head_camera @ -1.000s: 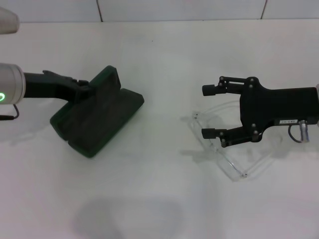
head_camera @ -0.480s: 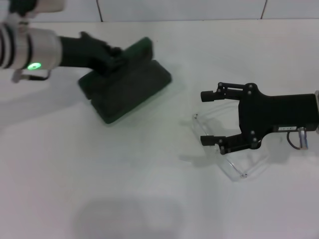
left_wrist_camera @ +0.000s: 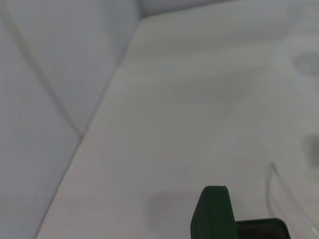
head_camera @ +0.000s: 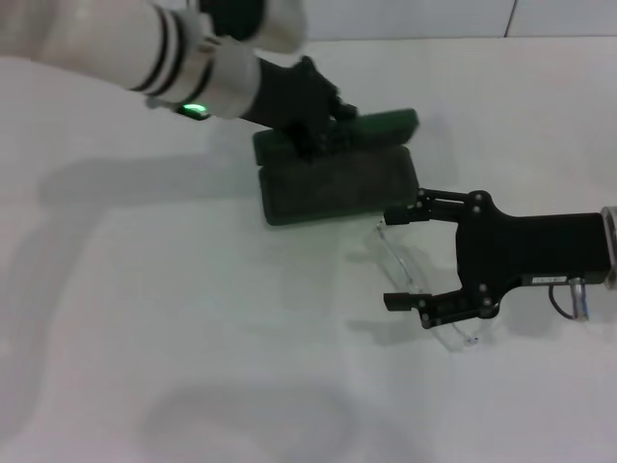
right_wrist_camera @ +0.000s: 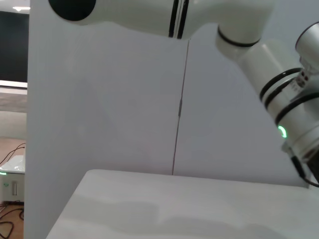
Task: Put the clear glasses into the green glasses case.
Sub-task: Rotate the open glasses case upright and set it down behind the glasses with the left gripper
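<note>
The green glasses case [head_camera: 337, 183] is held open above the white table, its lid [head_camera: 371, 125] standing up along the far side. My left gripper [head_camera: 321, 135] is shut on the lid's middle. The lid's edge [left_wrist_camera: 213, 213] also shows in the left wrist view. The clear glasses [head_camera: 461, 337] rest on the table just in front of the case's near right corner. My right gripper [head_camera: 389, 258] hangs open over them, one finger on each side of the frame. The right wrist view shows neither the glasses nor the case.
The white table [head_camera: 193, 318] extends to the left and front of the case. A pale wall [head_camera: 386, 17] borders the far edge. My left arm [right_wrist_camera: 279, 89] crosses the right wrist view.
My left gripper has carried the case from the far left towards the middle, turning it so it is beside the glasses. The right gripper has shifted slightly to the front; the glasses stayed put.
</note>
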You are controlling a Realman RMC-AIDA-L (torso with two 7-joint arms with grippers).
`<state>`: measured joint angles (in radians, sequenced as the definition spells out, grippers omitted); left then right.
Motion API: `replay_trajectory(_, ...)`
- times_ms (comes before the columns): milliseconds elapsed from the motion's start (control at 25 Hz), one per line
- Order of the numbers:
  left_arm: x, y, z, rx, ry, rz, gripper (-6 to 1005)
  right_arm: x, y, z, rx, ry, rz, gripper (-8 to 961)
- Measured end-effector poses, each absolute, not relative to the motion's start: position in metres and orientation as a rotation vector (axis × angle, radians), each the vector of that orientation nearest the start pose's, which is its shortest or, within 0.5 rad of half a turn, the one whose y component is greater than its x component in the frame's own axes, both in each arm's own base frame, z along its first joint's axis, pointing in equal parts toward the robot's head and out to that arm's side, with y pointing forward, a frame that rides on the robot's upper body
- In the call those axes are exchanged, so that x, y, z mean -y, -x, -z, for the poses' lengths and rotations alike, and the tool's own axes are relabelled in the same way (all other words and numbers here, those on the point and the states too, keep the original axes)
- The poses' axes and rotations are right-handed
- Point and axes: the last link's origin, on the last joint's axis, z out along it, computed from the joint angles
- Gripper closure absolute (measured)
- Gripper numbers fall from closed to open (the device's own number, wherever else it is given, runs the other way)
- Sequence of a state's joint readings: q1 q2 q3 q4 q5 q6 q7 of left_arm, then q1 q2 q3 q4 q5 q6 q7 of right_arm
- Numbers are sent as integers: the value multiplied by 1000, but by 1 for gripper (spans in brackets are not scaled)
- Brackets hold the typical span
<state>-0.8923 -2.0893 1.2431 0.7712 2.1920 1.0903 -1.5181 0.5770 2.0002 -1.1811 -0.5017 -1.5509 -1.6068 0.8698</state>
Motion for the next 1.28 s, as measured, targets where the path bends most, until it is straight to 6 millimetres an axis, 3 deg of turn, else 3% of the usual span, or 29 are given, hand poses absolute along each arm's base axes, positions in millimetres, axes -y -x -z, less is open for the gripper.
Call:
replay_trajectory(280, -420, 114, 82, -356, 2826, -170, 786, -315, -219, 29, 182, 2872, -878, 91)
replay_trajectory(680, -420, 109, 84, -299, 2804, -115, 779, -315, -225, 25, 168, 2869, -862, 92)
replay_trajectory(880, -418, 110, 78, -275, 2787, -84, 560, -316, -225, 24, 166, 2864, -861, 92)
replay_trajectory(1120, -405, 115, 64, -253, 2741, 81, 332, -317, -224, 22, 166, 2863, -858, 92)
replay_trajectory(1280, -407, 118, 58, -176, 2694, 137, 337, -318, -223, 22, 173, 2863, -858, 93)
